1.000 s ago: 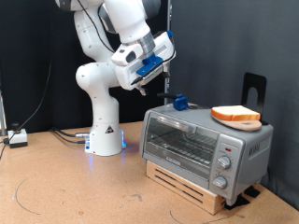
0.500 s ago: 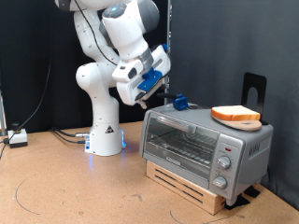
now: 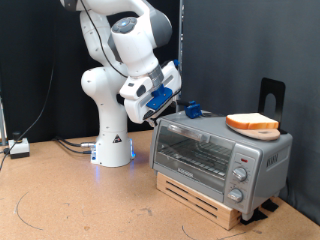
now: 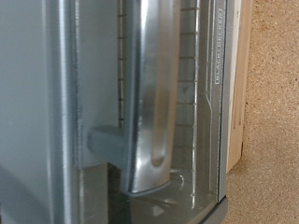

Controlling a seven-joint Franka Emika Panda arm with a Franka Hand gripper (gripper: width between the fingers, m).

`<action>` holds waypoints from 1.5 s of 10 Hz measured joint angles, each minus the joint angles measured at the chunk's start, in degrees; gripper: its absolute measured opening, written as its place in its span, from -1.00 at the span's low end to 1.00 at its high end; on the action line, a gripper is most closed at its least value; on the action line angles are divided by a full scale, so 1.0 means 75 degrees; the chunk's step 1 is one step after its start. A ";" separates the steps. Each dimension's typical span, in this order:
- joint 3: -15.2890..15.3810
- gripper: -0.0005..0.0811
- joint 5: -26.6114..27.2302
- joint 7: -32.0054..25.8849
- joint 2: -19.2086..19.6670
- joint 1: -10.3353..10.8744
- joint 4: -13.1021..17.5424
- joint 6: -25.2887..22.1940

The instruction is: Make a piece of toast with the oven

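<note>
Lowered since before, the hand [image 3: 160, 108] hovers beside the oven [image 3: 220, 155]; it is fully open.

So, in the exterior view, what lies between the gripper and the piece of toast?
The oven's bare silver top and a small blue object lie between the gripper and the piece of toast.

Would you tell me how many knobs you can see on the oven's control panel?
2, stacked vertically on the oven's panel at the exterior view's right: top knob, bottom knob. The wrist view shows none.
</note>
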 joint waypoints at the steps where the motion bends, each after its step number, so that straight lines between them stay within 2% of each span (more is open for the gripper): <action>1: 0.0006 0.99 0.0000 0.0000 0.0056 0.0013 -0.0146 0.0188; 4: 0.0084 0.99 0.0208 -0.0001 0.0490 0.0222 -0.0433 0.0993; 7: 0.0140 0.99 0.0435 -0.0004 0.0964 0.0484 -0.0481 0.1534; 12: -0.0119 0.99 0.0345 -0.0028 0.1309 0.0298 -0.0365 0.1780; 15: -0.0325 0.99 0.0325 -0.0297 0.1591 0.0233 -0.0227 0.1819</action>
